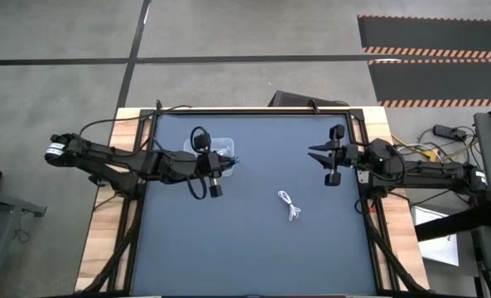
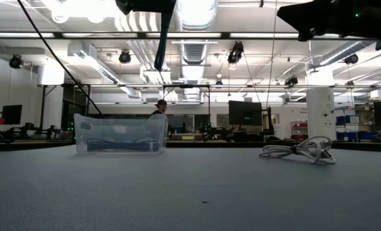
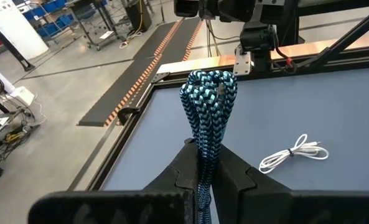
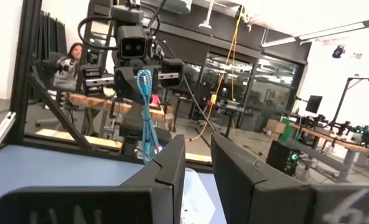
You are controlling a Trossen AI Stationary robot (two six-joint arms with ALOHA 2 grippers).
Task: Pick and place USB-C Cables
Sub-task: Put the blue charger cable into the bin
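Note:
My left gripper [image 3: 206,155] is shut on the teal braided cable bundle [image 3: 208,99] and hovers at the clear box's [image 1: 221,146] right end in the high view. The low view shows the teal bundle [image 2: 164,35] high above the table. The clear box [image 2: 87,131] stands on the mat and holds other cables [image 2: 116,146]. A white cable bundle [image 1: 290,204] lies flat on the mat between the arms, also in the low view [image 2: 302,149]. My right gripper [image 4: 198,149] is nearly shut and in the air near the table's right edge [image 1: 331,159], touching nothing. My left gripper pinches the teal cable bundle between its two fingers at one end of the bundle [image 3: 204,163]. The fingers lie across the bundle. It is lifted clear, and in the right wrist view it hangs straight below the gripper [image 4: 145,112], its looped end [image 3: 210,84] free.
A dark frame [image 1: 253,111] runs around the mat's edges. Open mat lies near and right of the white cable. A person [image 4: 69,59] sits beyond the table, behind the left arm. The room behind holds desks and monitors.

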